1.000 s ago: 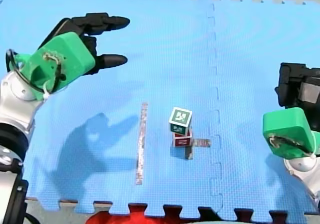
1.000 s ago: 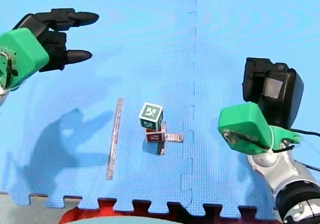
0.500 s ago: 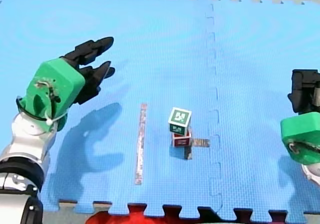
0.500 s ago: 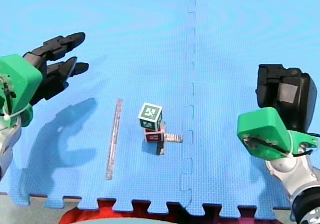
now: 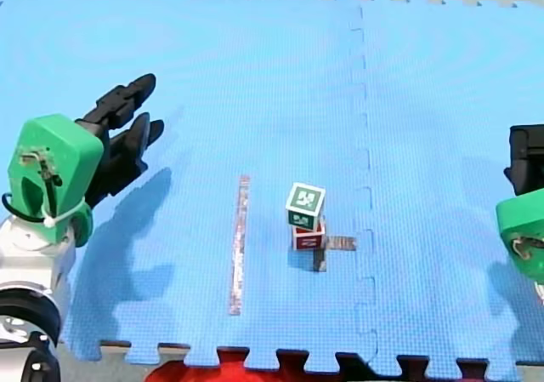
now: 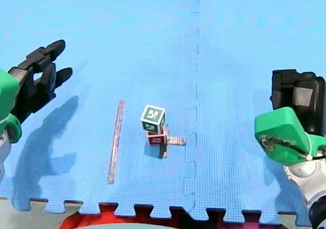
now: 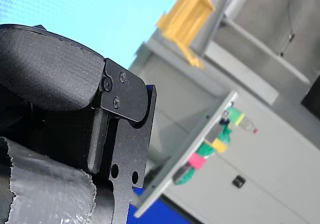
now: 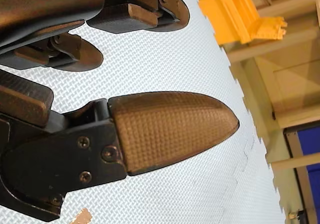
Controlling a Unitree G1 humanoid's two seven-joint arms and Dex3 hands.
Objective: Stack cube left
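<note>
Blue foam matting of interlocking tiles (image 5: 425, 76) covers the whole work surface, and a toothed seam is seen running from its near edge to its far edge, right of centre. Just left of that seam, nearer the near edge than the far one, a small red cube with a printed face (image 5: 309, 238) is set on the mat. A green cube with a white marker pattern (image 5: 306, 202) is stacked directly on top of it, turned slightly out of line with the cube below. A short grey strip, seemingly tape (image 5: 342, 243), lies flat on the mat touching the red cube's right side and reaching toward the seam. A long, narrow grey strip of the same look (image 5: 238, 246) is laid lengthwise left of the stack and apart from it.

The black three-finger left hand (image 5: 119, 144) is held above the mat by its left edge, well apart from the cubes. Nothing is grasped in it and its fingers are uncurled. The black right hand (image 6: 295, 99) is placed at the mat's right edge, also well apart from the stack. Nothing is seen in it, and whether it is unclenched or closed cannot be told.

In the second wrist view a textured fingertip (image 8: 170, 129) is shown over the mat's weave, with nothing between it and the other fingers.
</note>
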